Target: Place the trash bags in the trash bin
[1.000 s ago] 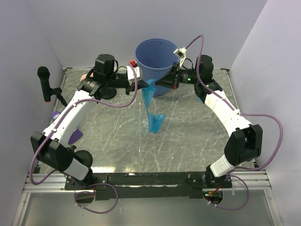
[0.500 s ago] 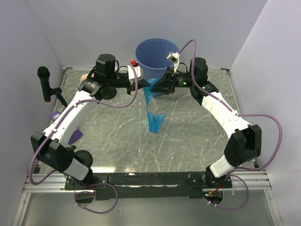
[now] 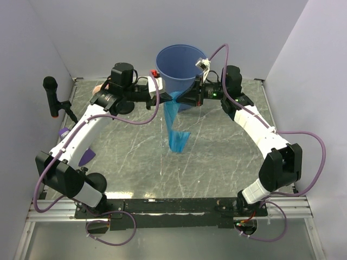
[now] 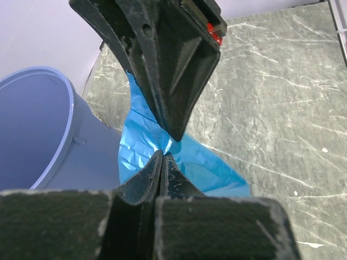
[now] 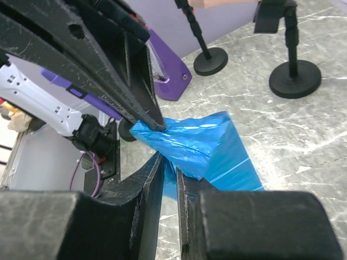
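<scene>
- The trash bag (image 3: 174,122), a thin glossy bright-blue film, hung bunched at its top between the two grippers, and its lower end fanned out on the table (image 3: 135,157).
- Its held top was just in front of the trash bin (image 3: 179,57), outside the rim; no part of the film lay inside.
- The trash bin, a round blue bucket, stood upright at the far middle of the table, and in the left wrist view its wall (image 4: 32,135) was close beside the film (image 4: 143,143).
- The left gripper (image 4: 162,158) was closed, pinching the bag's upper edge.
- The right gripper (image 5: 169,165) met it tip to tip from the other side, its jaws narrowly apart with blue film (image 5: 200,143) in the gap; whether it truly clamped the film could not be told.
- A black stand (image 5: 295,78) with a round foot stood on the marbled grey table beyond the left arm.
</scene>
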`<state>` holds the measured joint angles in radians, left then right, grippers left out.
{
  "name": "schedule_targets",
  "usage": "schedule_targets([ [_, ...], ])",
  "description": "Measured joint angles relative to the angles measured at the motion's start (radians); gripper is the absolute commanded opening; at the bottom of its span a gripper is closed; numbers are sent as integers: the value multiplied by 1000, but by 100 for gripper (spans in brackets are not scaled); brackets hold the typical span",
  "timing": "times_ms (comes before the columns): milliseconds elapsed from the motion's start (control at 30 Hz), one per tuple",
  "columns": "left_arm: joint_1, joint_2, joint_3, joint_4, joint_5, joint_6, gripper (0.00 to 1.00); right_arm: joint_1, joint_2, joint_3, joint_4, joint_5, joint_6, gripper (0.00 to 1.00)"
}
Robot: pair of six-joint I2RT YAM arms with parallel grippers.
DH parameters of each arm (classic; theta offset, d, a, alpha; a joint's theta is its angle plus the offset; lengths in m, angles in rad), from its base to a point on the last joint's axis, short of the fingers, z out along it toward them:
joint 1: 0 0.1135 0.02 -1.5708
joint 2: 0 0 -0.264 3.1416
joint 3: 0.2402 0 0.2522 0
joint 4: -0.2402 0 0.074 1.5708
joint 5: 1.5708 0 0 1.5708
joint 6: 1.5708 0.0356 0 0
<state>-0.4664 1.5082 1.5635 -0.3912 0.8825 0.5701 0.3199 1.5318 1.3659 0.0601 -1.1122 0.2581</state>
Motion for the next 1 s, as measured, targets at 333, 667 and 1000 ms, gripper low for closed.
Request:
schedule_targets([
  [333, 0, 0, 8, -39, 3, 18, 1, 5, -6, 11, -49, 77, -68, 13],
  [667, 0, 2, 13, -31, 2, -26, 1, 44, -30, 62, -188, 170, -287, 12],
  [1000, 0, 10, 13, 0, -23, -76, 1, 82, -72, 76, -302, 143, -469, 18],
])
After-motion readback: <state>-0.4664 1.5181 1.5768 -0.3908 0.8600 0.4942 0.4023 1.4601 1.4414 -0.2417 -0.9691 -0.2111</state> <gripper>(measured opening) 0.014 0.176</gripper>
